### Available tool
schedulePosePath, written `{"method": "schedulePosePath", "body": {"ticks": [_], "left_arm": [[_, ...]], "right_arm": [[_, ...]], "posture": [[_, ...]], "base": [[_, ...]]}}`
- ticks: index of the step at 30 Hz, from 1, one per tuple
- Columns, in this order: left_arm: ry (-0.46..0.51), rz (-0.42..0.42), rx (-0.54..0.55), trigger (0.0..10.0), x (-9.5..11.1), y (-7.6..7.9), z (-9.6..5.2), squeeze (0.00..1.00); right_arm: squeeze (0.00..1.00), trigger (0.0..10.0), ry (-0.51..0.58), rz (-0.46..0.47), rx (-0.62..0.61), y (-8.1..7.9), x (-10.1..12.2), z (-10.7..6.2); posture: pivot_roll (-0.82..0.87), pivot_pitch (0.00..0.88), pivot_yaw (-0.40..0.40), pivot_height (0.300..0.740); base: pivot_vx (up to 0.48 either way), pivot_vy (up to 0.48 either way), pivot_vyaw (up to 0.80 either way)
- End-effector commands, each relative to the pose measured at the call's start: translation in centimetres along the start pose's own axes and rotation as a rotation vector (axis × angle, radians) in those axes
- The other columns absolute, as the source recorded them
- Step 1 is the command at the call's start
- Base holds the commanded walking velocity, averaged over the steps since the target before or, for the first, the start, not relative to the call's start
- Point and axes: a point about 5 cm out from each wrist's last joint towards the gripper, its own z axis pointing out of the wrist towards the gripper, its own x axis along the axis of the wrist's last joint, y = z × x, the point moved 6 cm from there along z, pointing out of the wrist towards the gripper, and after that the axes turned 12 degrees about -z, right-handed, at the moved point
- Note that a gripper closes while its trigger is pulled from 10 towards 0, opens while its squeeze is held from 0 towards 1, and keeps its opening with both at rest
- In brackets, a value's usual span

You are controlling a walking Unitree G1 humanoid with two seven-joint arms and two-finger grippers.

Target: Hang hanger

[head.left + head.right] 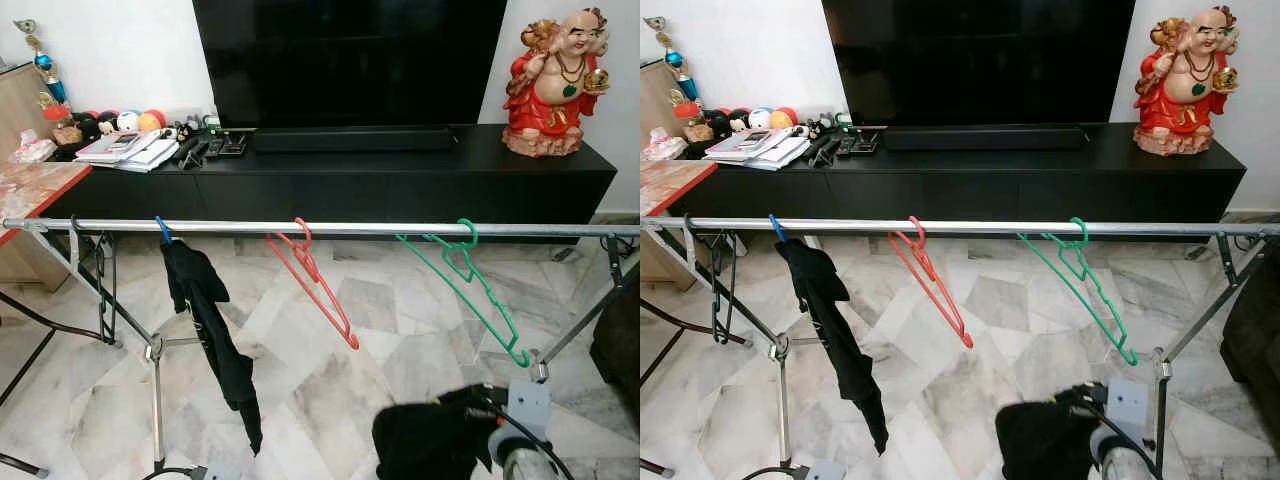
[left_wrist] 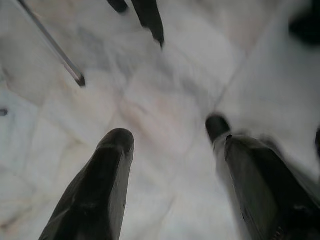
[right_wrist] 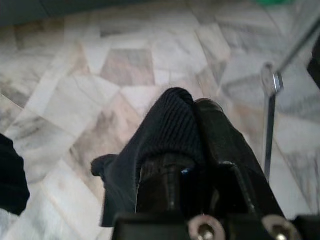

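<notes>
Over the marble floor point(image 1: 330, 370) your rail point(image 1: 330, 228) runs left to right, above and ahead of the right tool point(image 3: 192, 117), clenched on what looks like a black garment point(image 1: 425, 440), while your left tool point(image 2: 170, 150) hangs released.

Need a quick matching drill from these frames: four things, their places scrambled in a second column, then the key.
1. red plastic hanger
2. green plastic hanger
3. black cloth
4. red laughing figurine

A. in the right gripper, which is shut on it
B. on the metal rail, mid-span
C. on the black TV cabinet, right end
D. on the rail, toward its right end

Pairs: 1-B, 2-D, 3-A, 4-C
</notes>
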Motion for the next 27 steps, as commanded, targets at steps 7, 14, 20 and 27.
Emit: {"method": "schedulePosePath", "body": {"ticks": [7,14,20,27], "left_arm": [[0.383,-0.075,0.033,10.0,10.1,-2.9,-0.6,0.00],[0.635,-0.120,0.005,10.0,14.2,-2.8,-3.8,0.00],[0.620,-0.140,-0.012,10.0,12.9,-2.3,-4.1,0.00],[0.349,-0.094,-0.041,10.0,8.3,-1.8,-1.3,0.00]], "right_arm": [[0.00,10.0,0.011,0.027,-0.022,0.5,0.2,0.0],[0.00,10.0,0.007,0.024,-0.031,0.8,0.1,0.1],[0.00,10.0,0.006,0.027,-0.024,0.4,0.1,0.1],[0.00,10.0,-0.089,0.121,-0.008,0.0,-2.4,-0.5]], "posture": [[-0.05,0.005,0.057,0.740],[-0.04,0.005,0.056,0.740],[-0.03,0.001,0.053,0.740],[-0.04,0.000,0.053,0.740]], "base": [[0.000,0.000,0.00],[0.000,0.000,0.00],[0.000,0.000,0.00],[0.000,0.000,0.00]]}}
